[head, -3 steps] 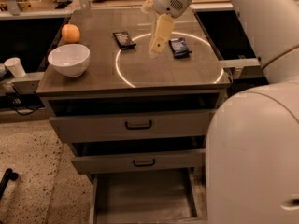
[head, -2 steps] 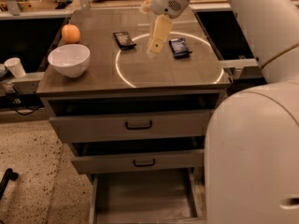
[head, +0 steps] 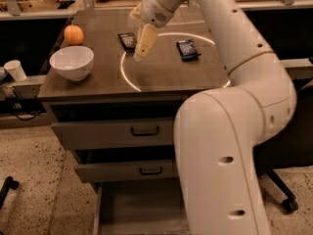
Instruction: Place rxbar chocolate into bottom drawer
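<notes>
At the far left, off the cabinet, a small white paper cup (head: 14,70) stands on a lower ledge. On the left part of the brown tabletop (head: 166,75) sits a white bowl (head: 72,62) near the front edge, and an orange (head: 73,35) lies just behind it.

Nearer the middle, toward the back, the rxbar chocolate (head: 128,40) lies flat on the tabletop in its black wrapper. A thin bright ring of light (head: 122,68) curves across the surface here, and the bar lies at its left rim.

Just right of the bar, the gripper (head: 140,54) points down and slightly left, its pale tip over the tabletop. It holds nothing that can be seen, and from this angle it is not possible to judge whether it is spread or closed, nor whether the tip touches the surface.

Further right, well apart from the black bar, a dark-blue-wrapped bar (head: 187,49) lies flat. The white robot arm (head: 230,146) reaches in from the right and fills the lower right.

Below the tabletop, two grey drawers with black handles (head: 145,130) are slightly out, and the bottom drawer (head: 137,207) is pulled further out, partly hidden by the arm.
</notes>
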### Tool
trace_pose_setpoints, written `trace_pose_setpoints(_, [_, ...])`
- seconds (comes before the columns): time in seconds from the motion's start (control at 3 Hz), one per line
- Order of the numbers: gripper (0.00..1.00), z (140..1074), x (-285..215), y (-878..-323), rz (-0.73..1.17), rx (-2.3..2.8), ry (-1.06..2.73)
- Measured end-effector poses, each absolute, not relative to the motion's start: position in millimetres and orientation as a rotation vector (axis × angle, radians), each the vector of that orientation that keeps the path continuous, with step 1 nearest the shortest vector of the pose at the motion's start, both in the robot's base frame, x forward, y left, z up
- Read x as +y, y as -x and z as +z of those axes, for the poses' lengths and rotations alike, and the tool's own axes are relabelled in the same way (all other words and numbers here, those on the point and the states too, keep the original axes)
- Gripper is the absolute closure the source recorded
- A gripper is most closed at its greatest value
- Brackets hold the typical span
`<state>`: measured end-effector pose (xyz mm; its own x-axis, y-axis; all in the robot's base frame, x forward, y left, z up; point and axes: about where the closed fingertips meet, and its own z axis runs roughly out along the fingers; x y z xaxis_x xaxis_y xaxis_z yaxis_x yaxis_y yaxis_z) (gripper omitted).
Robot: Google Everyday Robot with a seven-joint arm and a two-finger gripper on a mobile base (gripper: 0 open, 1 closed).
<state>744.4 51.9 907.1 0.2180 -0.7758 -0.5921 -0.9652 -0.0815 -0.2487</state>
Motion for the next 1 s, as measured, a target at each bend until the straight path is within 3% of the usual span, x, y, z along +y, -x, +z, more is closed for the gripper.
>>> trace_pose_setpoints(1.0, [0.0, 935.4, 44.6, -804.3, 0.351, 1.707, 1.548])
